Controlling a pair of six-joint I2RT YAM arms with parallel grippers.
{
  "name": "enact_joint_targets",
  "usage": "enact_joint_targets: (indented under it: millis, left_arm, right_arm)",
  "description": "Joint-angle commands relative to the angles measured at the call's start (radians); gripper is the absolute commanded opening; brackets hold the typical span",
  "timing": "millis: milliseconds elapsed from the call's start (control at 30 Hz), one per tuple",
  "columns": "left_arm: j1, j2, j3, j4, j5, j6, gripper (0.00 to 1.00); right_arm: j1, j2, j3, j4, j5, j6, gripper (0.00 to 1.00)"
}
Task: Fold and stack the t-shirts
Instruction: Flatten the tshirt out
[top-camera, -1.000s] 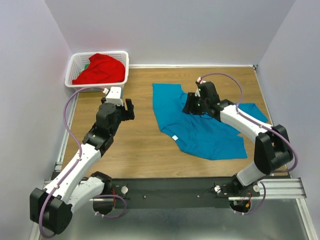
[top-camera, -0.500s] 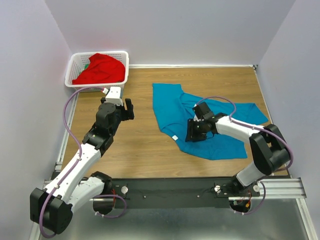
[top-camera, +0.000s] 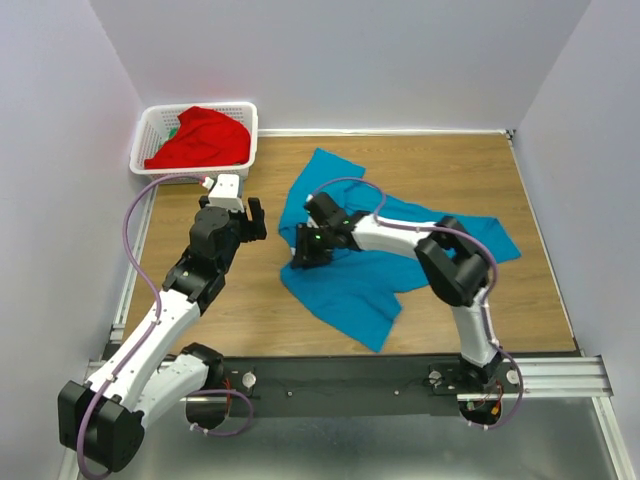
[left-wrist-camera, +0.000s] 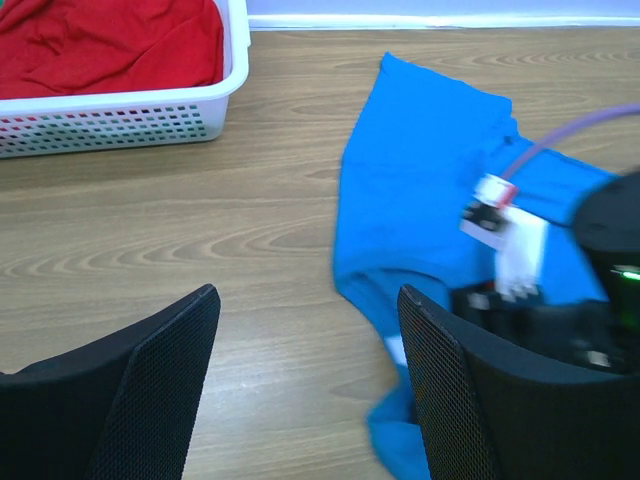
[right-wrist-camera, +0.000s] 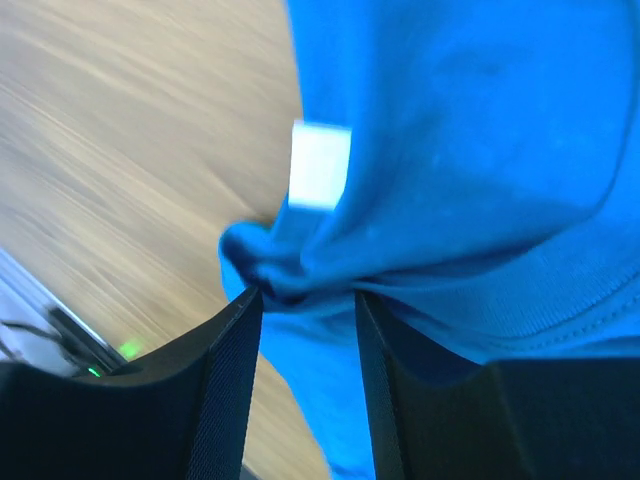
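Note:
The teal-blue t-shirt (top-camera: 345, 285) lies crumpled on the wooden table, bunched toward the middle left. My right gripper (top-camera: 305, 248) reaches far left and is shut on a bunched fold of it; in the right wrist view the cloth (right-wrist-camera: 470, 150) with its white label (right-wrist-camera: 320, 165) is pinched between the fingers at the gripper (right-wrist-camera: 308, 295). My left gripper (top-camera: 250, 215) is open and empty, just left of the shirt, which shows in the left wrist view (left-wrist-camera: 420, 170). The red t-shirt (top-camera: 200, 140) lies crumpled in the basket and shows in the left wrist view (left-wrist-camera: 110, 40).
The white lattice basket (top-camera: 245, 110) stands at the far left corner, its wall near in the left wrist view (left-wrist-camera: 120, 125). Grey walls close the table on three sides. The right arm (top-camera: 400, 228) stretches across the shirt.
My right gripper has swept from the far middle of the shirt down and then left, dragging the teal-blue shirt leftward and bunching it. The left arm has barely moved.

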Motion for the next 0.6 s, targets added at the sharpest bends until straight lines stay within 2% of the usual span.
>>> enact_joint_targets:
  millis: [0,133,267,367,467,500,567]
  left_arm:
    - [0.007,-0.018,0.003,0.000,-0.015,-0.010,0.80]
    - [0.006,-0.020,0.000,0.000,-0.003,-0.010,0.79]
    - [0.006,-0.011,-0.002,0.011,0.028,-0.012,0.80]
    - [0.007,0.023,0.001,0.002,0.088,-0.050,0.80]
    - [0.004,0.050,0.009,-0.014,0.189,-0.085,0.80]
    - [0.003,0.073,0.010,-0.023,0.232,-0.097,0.80]
    - [0.001,0.109,0.009,-0.035,0.276,-0.098,0.80]
  right_arm:
    - [0.037,0.143,0.184,0.017,-0.006,0.048,0.50]
    - [0.036,0.095,0.191,0.003,0.034,0.010,0.54]
    - [0.007,-0.081,0.041,-0.023,0.144,-0.068,0.55]
    - [-0.073,-0.253,-0.119,-0.057,0.213,-0.107,0.55]
    - [-0.226,-0.421,-0.283,-0.084,0.223,-0.140,0.54]
    - [-0.325,-0.501,-0.318,-0.086,0.215,-0.147,0.54]
    - [-0.436,-0.563,-0.403,-0.087,0.183,-0.165,0.53]
